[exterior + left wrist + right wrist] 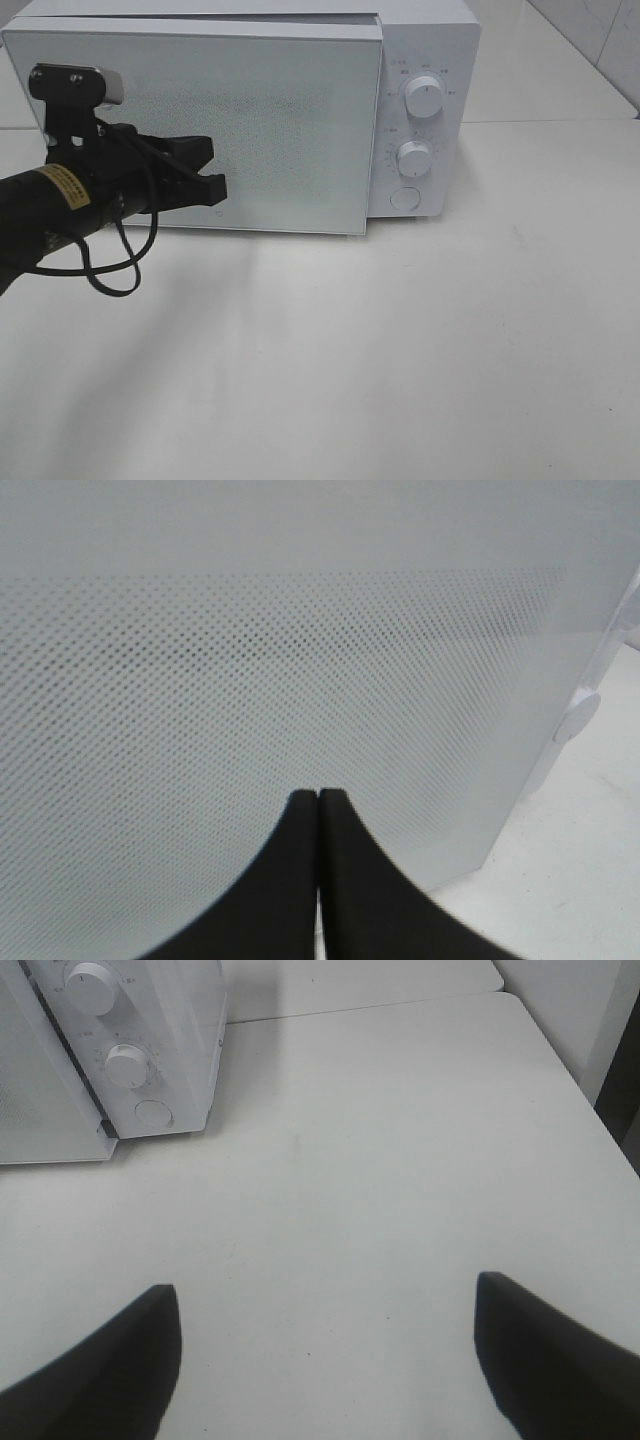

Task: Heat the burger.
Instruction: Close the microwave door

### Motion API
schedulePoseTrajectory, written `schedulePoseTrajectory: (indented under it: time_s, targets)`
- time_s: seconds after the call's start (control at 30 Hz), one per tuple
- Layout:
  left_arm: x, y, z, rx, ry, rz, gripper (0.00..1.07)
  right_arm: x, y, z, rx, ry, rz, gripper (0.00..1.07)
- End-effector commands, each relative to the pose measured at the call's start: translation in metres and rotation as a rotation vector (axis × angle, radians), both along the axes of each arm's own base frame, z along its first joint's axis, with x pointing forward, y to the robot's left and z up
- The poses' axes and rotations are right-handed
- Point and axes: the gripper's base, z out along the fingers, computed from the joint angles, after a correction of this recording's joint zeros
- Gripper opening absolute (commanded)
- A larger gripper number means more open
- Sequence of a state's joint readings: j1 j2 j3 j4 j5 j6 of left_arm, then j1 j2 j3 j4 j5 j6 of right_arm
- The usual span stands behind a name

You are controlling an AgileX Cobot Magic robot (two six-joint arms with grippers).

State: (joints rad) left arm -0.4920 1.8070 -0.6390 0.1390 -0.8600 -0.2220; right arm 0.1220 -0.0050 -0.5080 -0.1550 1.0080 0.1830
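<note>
Tabletop (400, 350): white, matte, smooth and bare in the near part. A thin seam (350, 1010) is seen across it toward the far edge. Pale wall tiles (600, 30) are seen past the far right corner.

The right tool (325, 1285) is held over the right part of the tabletop, nearer than the oven. Its black jaws are spread wide with nothing between them.

The left tool (318, 800) is reached in from the left edge. Its black, curved fingers are pressed tip to tip and nothing is gripped. A black cable loop (110, 280) hangs under the arm. The tips are set at the door front, low on its left half. Whether they are touching or just short of it cannot be told.

Microwave (430, 60): a white, glossy box standing toward the far edge. The door (280, 120) is a flat pane with a fine dotted mesh. It is slightly ajar. On the panel to the right of the door are an upper knob (424, 97), a lower knob (413, 157) and, below them, a round button (404, 197). All three are white.

The burger is not seen in any view, so its place relative to either tool cannot be told.
</note>
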Motion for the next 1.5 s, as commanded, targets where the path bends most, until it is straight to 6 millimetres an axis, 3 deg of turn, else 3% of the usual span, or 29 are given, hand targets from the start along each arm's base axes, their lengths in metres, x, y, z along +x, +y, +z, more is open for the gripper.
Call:
schedulePoseTrajectory:
  time_s: [0.03,0.27,0.53,1.03,1.23,1.5]
  targets:
    - [0.01,-0.018,0.005,-0.018,-0.025,-0.004,0.0,-0.004,0.0,-0.001,0.0,-0.021,-0.002,0.76]
    - [0.023,-0.049,0.009,-0.034,-0.029,-0.032,0.0,-0.004,0.0,-0.001,0.0,-0.022,-0.006,0.76]
    - [0.039,-0.07,0.01,-0.022,-0.035,0.0,0.0,-0.004,0.0,-0.001,0.0,-0.022,-0.006,0.76]
    - [0.066,-0.088,0.016,-0.067,-0.078,0.01,0.0,-0.004,0.0,-0.001,0.003,-0.022,-0.006,0.76]
    - [0.076,-0.089,0.009,-0.077,-0.064,0.041,0.0,-0.004,0.0,-0.001,0.003,-0.022,-0.006,0.76]
    - [0.074,-0.091,0.006,-0.04,-0.079,-0.014,0.0,-0.004,0.0,-0.001,0.003,-0.022,-0.006,0.76]
